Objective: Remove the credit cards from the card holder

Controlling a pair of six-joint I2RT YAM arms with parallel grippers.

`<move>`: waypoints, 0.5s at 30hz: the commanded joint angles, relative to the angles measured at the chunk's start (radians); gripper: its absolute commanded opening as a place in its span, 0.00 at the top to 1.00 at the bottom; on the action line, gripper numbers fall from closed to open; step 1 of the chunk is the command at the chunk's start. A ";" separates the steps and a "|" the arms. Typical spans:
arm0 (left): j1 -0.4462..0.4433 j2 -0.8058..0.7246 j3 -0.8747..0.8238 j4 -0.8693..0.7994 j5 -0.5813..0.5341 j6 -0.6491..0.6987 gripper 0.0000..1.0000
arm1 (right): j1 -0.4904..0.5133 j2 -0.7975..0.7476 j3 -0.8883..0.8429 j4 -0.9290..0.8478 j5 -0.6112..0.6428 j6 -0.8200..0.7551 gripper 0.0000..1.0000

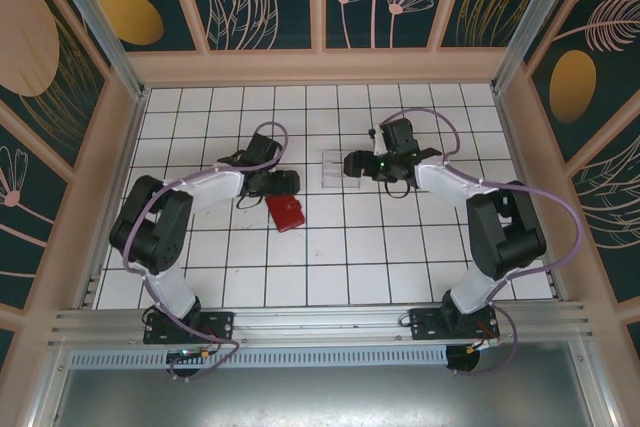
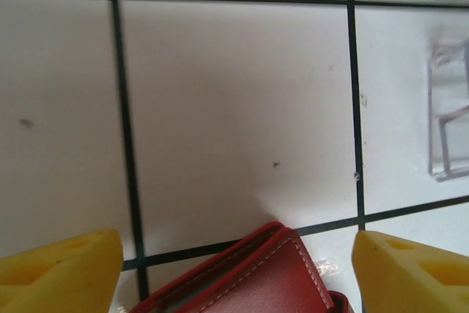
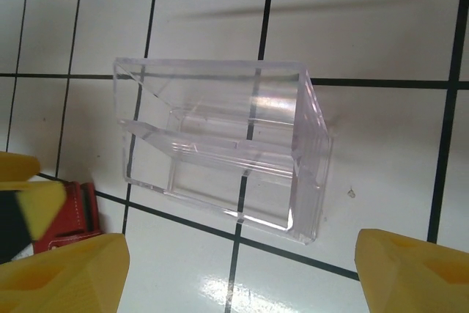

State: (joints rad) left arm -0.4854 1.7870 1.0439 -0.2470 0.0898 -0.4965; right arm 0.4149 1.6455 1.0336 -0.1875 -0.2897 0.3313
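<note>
Red stitched leather marks the card holder (image 1: pixel 287 213), a small folding wallet lying flat on the white tiled table (image 1: pixel 330 267), just left of centre and nearer the arm bases than the clear plastic box (image 3: pixel 220 148).

The left gripper (image 2: pixel 236 273) hangs over the wallet's far corner with its jaws spread. One yellow fingertip (image 2: pixel 58 269) stands at each side of the red leather, close beside it but gripping nothing. Whether any cards sit inside cannot be told.

The right gripper (image 3: pixel 238 276) is likewise released. Its yellow fingertips (image 3: pixel 414 273) stand wide apart above bare tile, at the right side of the transparent box, with nothing between them.

From overhead, the two white-and-black arms bend inward toward each other. The box stands between the two grippers, and the wallet lies apart from it, one tile or so closer to the camera. That view also takes in the surrounding wall panels (image 1: pixel 80 7), dark teal with gold ovals and pale line-drawn flowers, in light wooden frames.

Up close, the left wrist camera picks out the wallet's pale seam and rolled edge, with a corner of the box cut off at the right border.

The right wrist camera gives the box in full, with its open front and stepped inner shelf. At its left border a strip of red wallet shows beside a yellow finger of the other gripper.
</note>
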 commanded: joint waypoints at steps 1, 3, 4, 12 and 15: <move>-0.037 0.037 0.034 -0.093 0.020 0.056 0.23 | 0.009 -0.052 0.027 -0.048 0.040 0.002 0.19; -0.059 0.038 0.030 -0.104 0.037 0.078 0.25 | 0.010 -0.068 0.025 -0.058 0.047 0.002 0.19; -0.070 0.035 0.024 -0.109 0.046 0.088 0.26 | 0.011 -0.077 0.024 -0.063 0.049 0.002 0.19; -0.166 0.006 -0.022 -0.115 0.133 0.142 0.35 | 0.030 -0.112 0.040 -0.116 0.060 -0.007 0.19; -0.209 0.007 -0.023 -0.128 0.167 0.161 0.37 | 0.045 -0.120 0.052 -0.146 0.072 -0.012 0.19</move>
State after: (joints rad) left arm -0.6502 1.8050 1.0409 -0.3172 0.1581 -0.3737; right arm 0.4416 1.5623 1.0462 -0.2794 -0.2470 0.3283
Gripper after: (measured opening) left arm 0.630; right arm 0.810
